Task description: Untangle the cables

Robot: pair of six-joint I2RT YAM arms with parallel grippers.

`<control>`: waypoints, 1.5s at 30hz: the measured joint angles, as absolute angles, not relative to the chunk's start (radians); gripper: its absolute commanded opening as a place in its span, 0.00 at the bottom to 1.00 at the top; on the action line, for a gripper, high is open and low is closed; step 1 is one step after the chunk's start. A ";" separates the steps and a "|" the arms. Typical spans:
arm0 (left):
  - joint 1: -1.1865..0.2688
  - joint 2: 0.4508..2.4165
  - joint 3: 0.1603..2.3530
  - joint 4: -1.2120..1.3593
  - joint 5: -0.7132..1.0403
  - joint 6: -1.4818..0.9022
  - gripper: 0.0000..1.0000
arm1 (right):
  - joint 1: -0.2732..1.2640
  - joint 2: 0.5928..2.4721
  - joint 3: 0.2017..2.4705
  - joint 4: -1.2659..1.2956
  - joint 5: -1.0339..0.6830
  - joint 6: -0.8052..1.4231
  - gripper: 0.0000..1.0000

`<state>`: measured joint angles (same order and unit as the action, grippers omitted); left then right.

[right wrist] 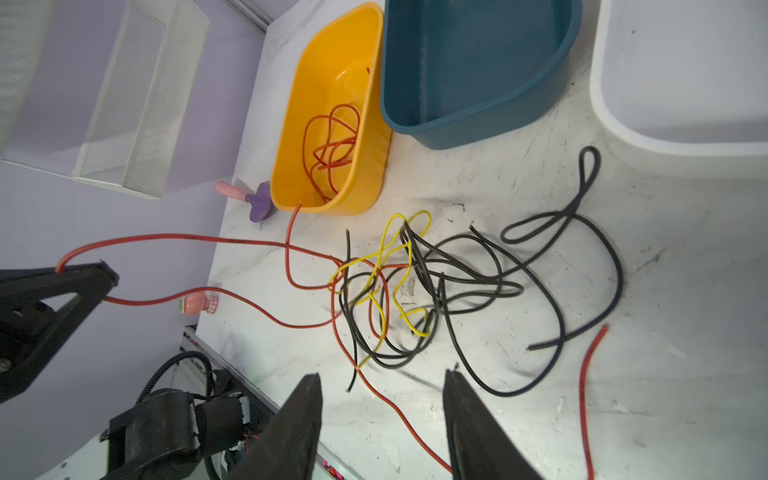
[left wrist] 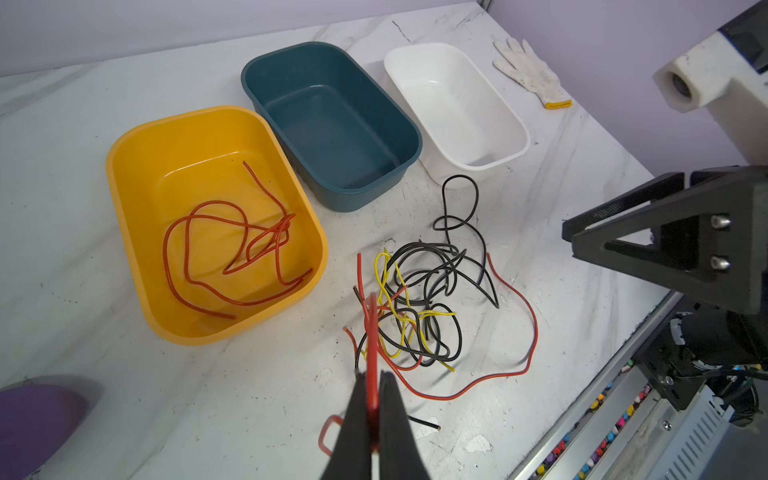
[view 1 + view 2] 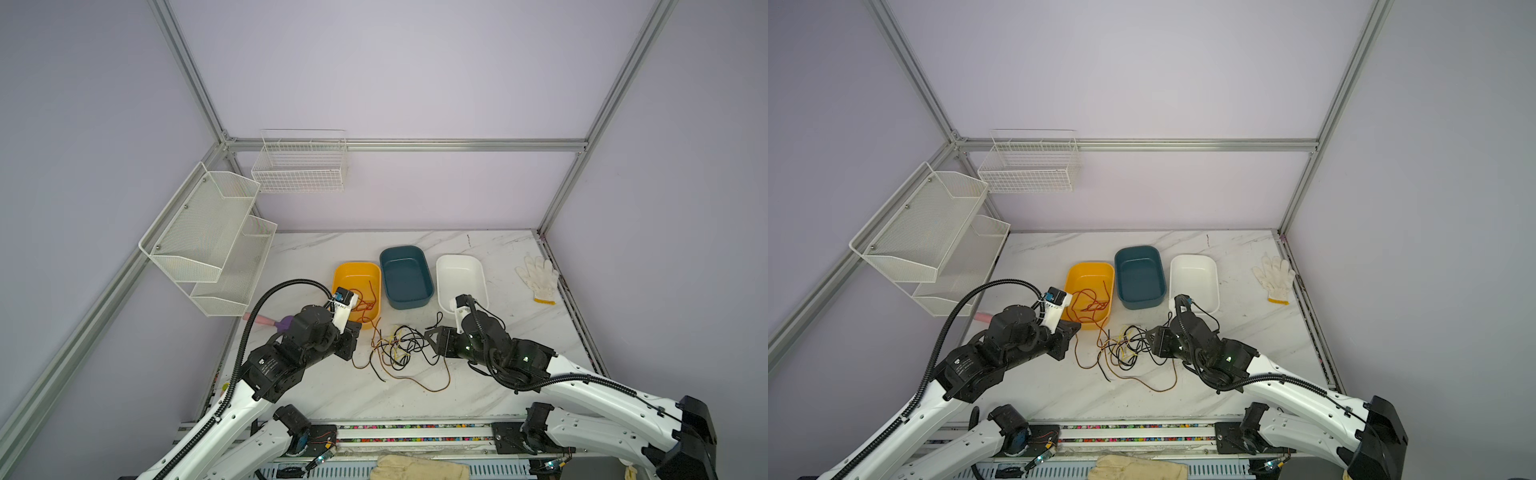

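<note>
**Left tool**: nearest the lens in the left wrist view. Its jaws are pressed together on a red cable, which runs from the grip down into the pile.

**Cables**: black, yellow and red strands loosely knotted on the counter. The knot lies just beside the yellow tub, off the short end that faces the arms. Several red strands already lie inside the tub. A loose red end sticks up from the knot outside that rim.

**Right tool**: on the far side of the knot from the yellow tub, jaws roughly half apart with nothing between them.

**Assessment:** the step in hand appears to be drawing the held red strand clear so it can go into the tub. In the right wrist view the strand enters the knot among yellow loops and black strands, so a straight haul would likely drag the whole pile.

**Recommended:**
- Lower the right tool onto the black bundle on the side of the knot away from the tub and pin it to the counter.
- Draw the left tool slowly along the strand's own line.
- Stop if a yellow loop lifts with it, and re-pin closer to the crossing.

**Risk:** the loose red end outside the tub's rim could catch and pull sorted cable back out.
</note>
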<state>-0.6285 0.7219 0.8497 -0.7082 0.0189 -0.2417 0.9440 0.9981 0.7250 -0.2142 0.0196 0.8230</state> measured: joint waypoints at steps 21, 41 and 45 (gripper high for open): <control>-0.628 0.647 0.822 -0.667 0.089 -0.212 0.00 | 1.047 1.603 0.848 0.139 0.003 1.153 0.51; -0.629 0.619 0.818 -0.652 0.152 -0.212 0.00 | 0.971 1.826 0.942 0.232 0.016 1.168 0.29; -0.631 0.591 0.817 -0.650 0.154 -0.202 0.00 | 0.962 1.830 0.936 0.239 0.029 1.168 0.15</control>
